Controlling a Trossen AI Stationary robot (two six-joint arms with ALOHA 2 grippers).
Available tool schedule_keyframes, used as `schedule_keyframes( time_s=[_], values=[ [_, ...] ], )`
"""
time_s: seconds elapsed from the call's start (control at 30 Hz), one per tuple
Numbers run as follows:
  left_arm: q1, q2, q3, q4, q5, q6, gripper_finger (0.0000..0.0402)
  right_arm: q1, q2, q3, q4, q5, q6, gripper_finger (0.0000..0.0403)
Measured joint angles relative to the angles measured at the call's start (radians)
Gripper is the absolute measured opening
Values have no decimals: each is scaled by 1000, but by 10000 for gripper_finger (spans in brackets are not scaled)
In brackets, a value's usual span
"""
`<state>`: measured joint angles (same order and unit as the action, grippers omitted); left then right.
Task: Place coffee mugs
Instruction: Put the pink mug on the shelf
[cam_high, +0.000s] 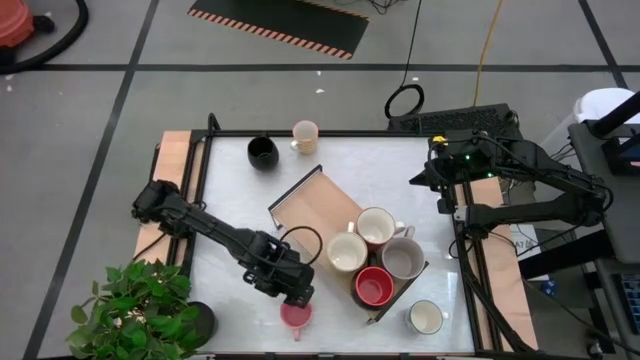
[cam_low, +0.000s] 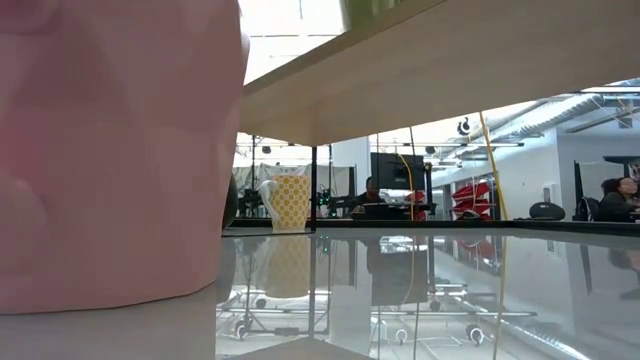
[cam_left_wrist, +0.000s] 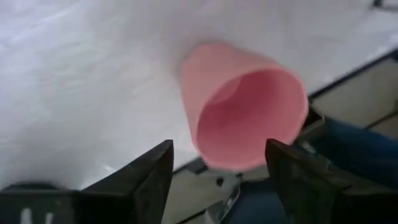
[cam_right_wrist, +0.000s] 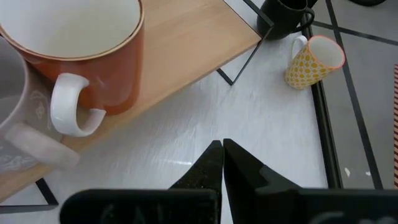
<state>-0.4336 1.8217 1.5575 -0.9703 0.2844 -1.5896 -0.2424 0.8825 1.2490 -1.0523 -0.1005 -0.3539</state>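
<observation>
Overhead, the left gripper (cam_high: 298, 297) hangs at the lower centre of the frame, fingers spread wide either side of a pink mug (cam_high: 295, 316), gripping nothing; the mug stands on the white table (cam_high: 230, 200) just left of the wooden tray (cam_high: 310, 205); likely rigid, glossy, breakable ceramic, best pinched across the rim; the right gripper (cam_right_wrist: 222, 163) waits shut at the right.

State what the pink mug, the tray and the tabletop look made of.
Pink mug: probably glazed ceramic, smooth with a soft sheen.
Tray: light wood, with visible grain, on black wire ends.
Tabletop: white and glossy; it mirrors the room in the low view. Material unclear.
</observation>
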Motion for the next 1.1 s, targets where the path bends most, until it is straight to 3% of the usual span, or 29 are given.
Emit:
schedule_keyframes(
  time_s=[0.33, 0.47, 0.63, 0.73, 0.93, 1.1],
  values=[
    [-33, 0, -134, 120, -32, -62, 255, 0, 0, 0, 0, 0, -18, 0],
    [-43, -2, -196, 240, -33, -56, 198, 0, 0, 0, 0, 0, -35, 0],
    [-56, -1, -276, 382, -33, -40, 83, 0, 0, 0, 0, 0, -35, 0],
    [-54, -1, -276, 356, -44, -24, 23, 0, 0, 0, 0, 0, -34, 0],
    [-50, 1, -173, 181, -80, 46, 21, 0, 1, 0, 9, 0, -28, 0],
    [-42, 0, -24, -62, -81, 133, 21, 0, 3, 0, 69, 0, 38, 0]
  ],
)
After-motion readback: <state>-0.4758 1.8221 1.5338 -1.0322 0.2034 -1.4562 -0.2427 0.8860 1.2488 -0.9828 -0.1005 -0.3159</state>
